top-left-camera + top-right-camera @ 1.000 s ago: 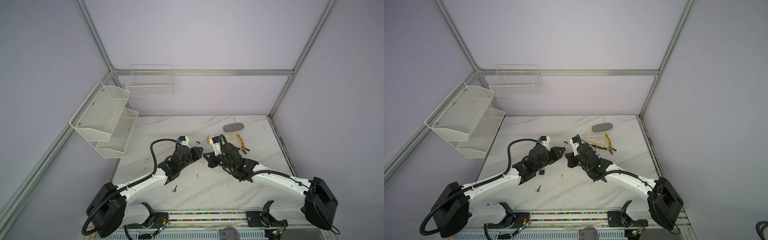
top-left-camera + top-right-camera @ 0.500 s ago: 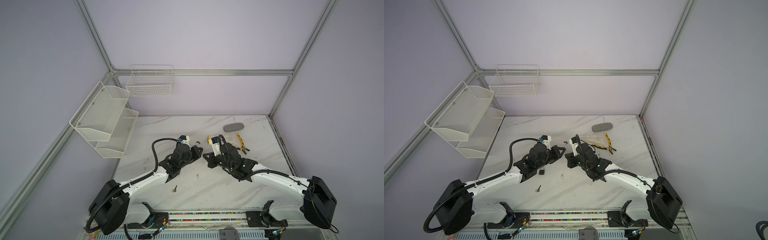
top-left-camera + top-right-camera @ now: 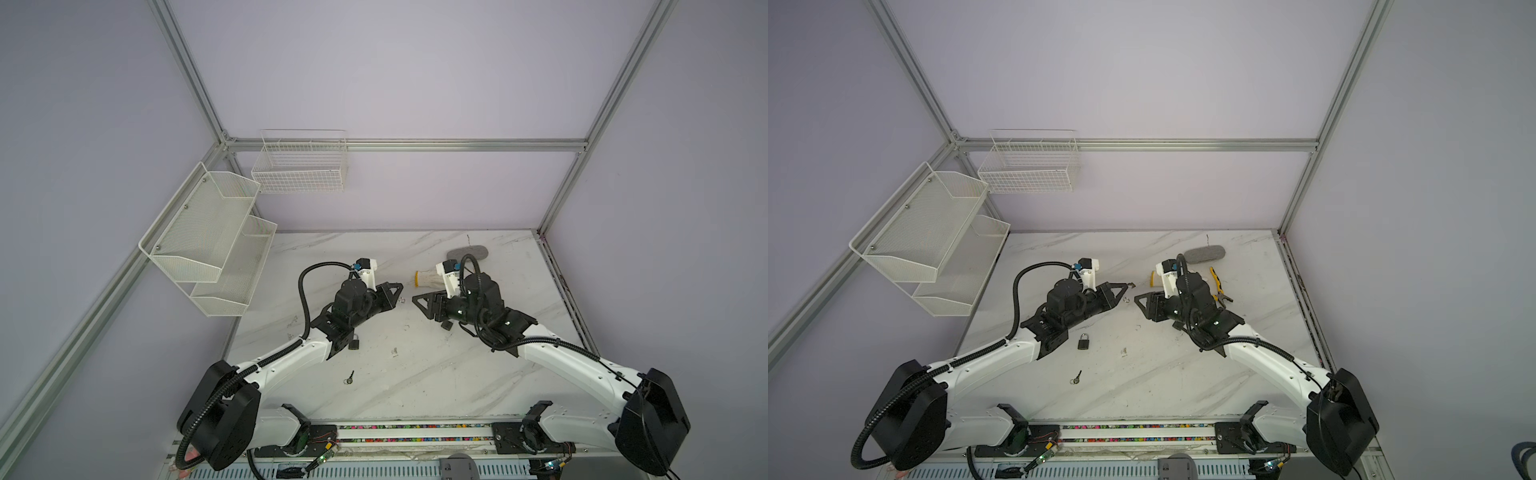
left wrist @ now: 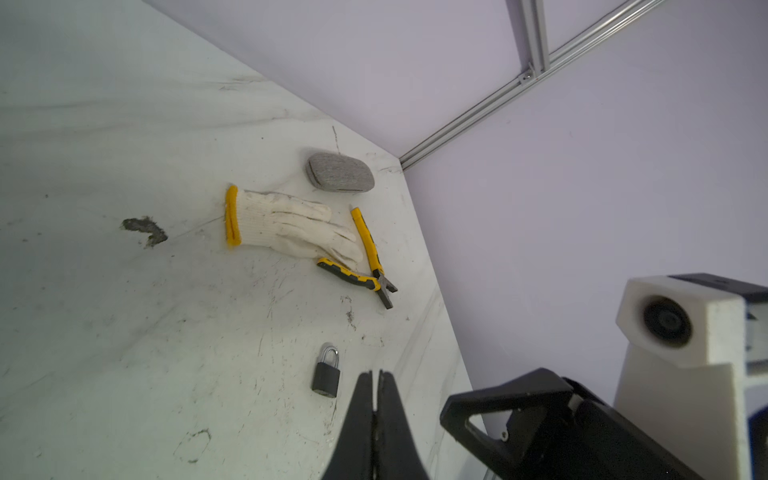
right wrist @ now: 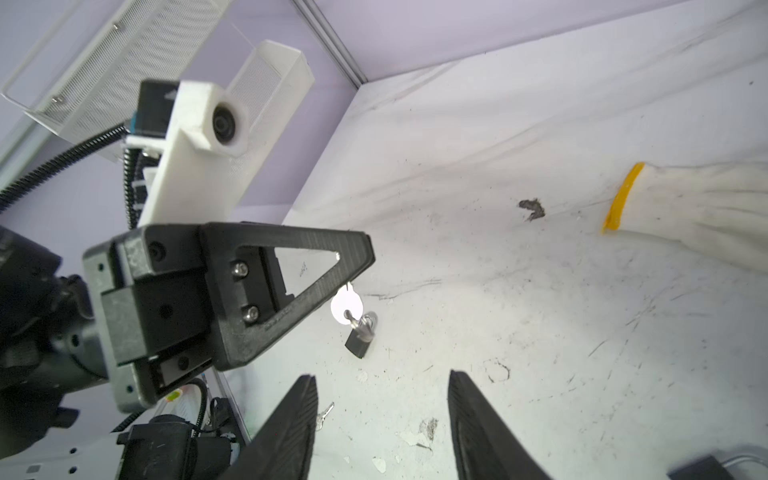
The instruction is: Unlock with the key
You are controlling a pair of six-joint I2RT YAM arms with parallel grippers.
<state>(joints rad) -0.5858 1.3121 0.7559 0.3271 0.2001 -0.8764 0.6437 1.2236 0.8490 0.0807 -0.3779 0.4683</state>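
My left gripper (image 3: 398, 286) is shut, and in the right wrist view a bright metal key (image 5: 347, 309) hangs from its tip (image 5: 365, 249). My right gripper (image 3: 415, 300) faces it a short gap away, open and empty (image 5: 380, 376). In the left wrist view the jaws (image 4: 377, 374) are pressed together. One black padlock (image 3: 1084, 341) lies beside the left arm. Another padlock (image 4: 327, 376) lies under the right arm (image 3: 446, 325). A second key (image 3: 1075, 377) lies on the table nearer the front.
A white glove (image 4: 286, 224), yellow pliers (image 4: 365, 257) and a grey oval case (image 4: 340, 172) lie at the back right. Mesh shelves (image 3: 208, 241) and a wire basket (image 3: 299, 166) hang on the left and back walls.
The right gripper has opened while the left gripper has shut at the spot where the two tips met. Both hands have risen a little, and the right one has drawn back to the right.
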